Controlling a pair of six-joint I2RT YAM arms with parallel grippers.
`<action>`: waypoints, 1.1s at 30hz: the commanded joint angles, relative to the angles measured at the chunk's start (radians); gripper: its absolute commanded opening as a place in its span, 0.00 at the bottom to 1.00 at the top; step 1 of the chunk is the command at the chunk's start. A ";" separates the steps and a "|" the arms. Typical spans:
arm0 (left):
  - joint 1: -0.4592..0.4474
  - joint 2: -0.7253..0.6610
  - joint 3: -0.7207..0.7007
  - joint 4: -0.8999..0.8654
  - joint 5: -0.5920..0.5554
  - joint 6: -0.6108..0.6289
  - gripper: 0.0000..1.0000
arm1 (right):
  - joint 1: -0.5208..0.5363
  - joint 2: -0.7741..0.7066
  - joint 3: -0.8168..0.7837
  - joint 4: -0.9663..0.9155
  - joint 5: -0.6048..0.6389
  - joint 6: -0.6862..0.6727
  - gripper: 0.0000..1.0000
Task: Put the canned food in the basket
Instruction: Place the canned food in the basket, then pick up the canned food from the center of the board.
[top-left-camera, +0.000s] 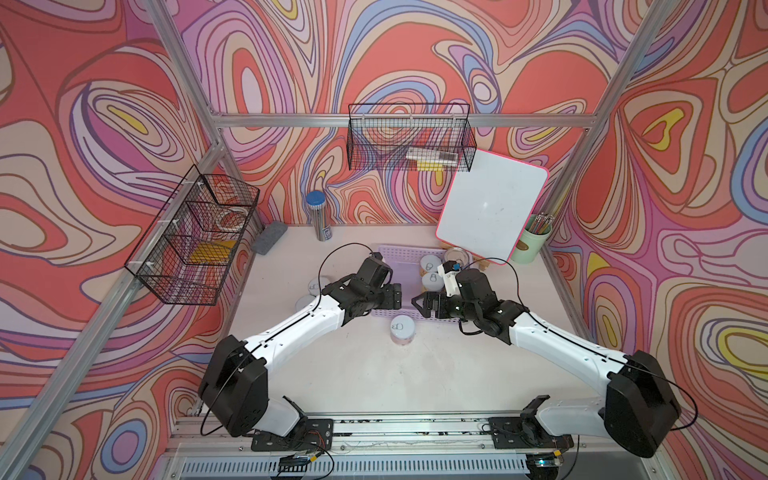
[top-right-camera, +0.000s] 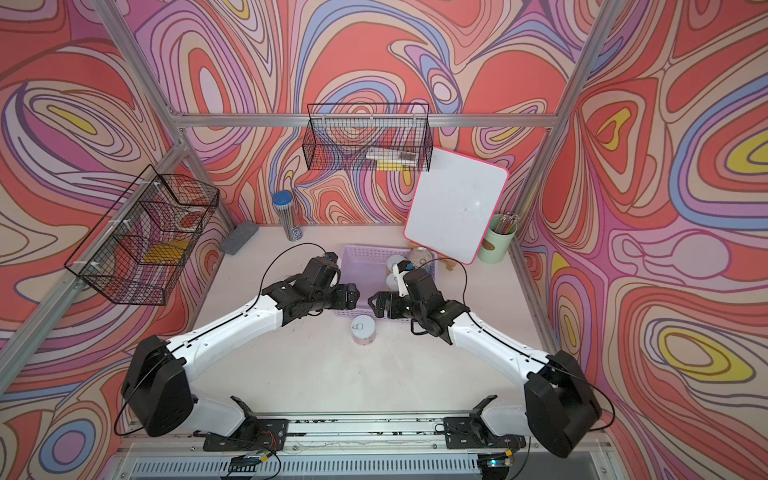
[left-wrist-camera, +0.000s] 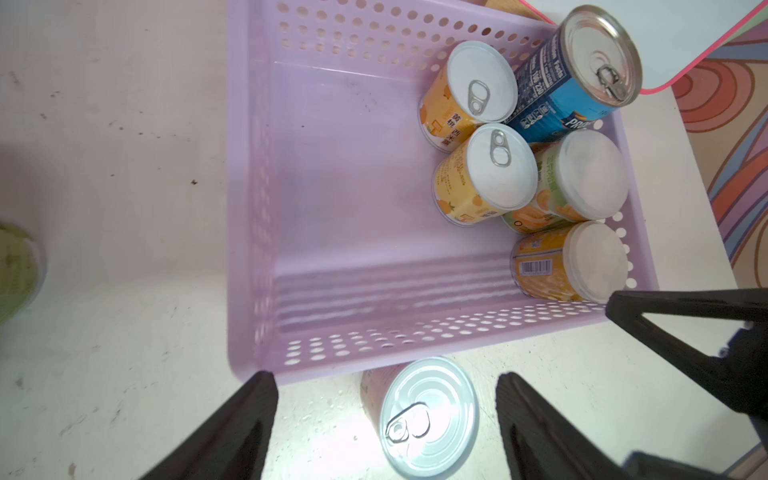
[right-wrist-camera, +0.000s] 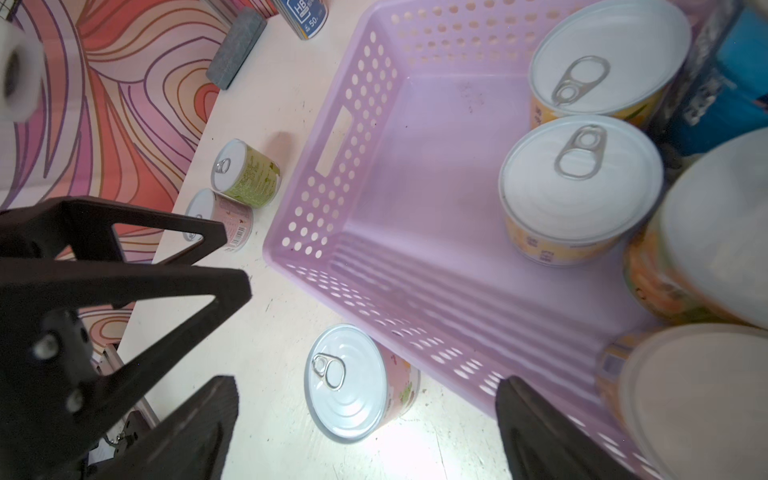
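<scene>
Left wrist view counts five cans (left-wrist-camera: 484, 174) in the single purple basket (left-wrist-camera: 257, 187), bunched at its right end: four yellow-orange and one blue can (left-wrist-camera: 557, 95). A sixth, the pink can (left-wrist-camera: 428, 419), stands on the table (left-wrist-camera: 124, 166) just beside the basket's near wall. Right wrist view adds two toward the table's left edge, a green can (right-wrist-camera: 249, 174) and a second pink can (right-wrist-camera: 226, 220), which the left arm half hides in both top views. The left gripper (top-left-camera: 395, 296) and right gripper (top-left-camera: 420, 305) are both spread and empty.

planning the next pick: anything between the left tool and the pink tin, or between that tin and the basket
Nothing visible blocks the left tool from the pink-labelled round metal tin. Only the wall of the lavender perforated plastic basket, beside the tin, must be cleared.
</scene>
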 joint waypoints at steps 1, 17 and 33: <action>0.020 -0.076 -0.038 -0.056 -0.004 -0.009 0.87 | 0.056 0.034 0.043 -0.010 0.059 0.014 0.98; 0.145 -0.335 -0.256 -0.065 0.212 -0.010 0.87 | 0.233 0.190 0.203 -0.209 0.269 0.088 0.98; 0.291 -0.376 -0.391 0.066 0.404 -0.075 0.87 | 0.282 0.340 0.406 -0.450 0.337 0.096 0.98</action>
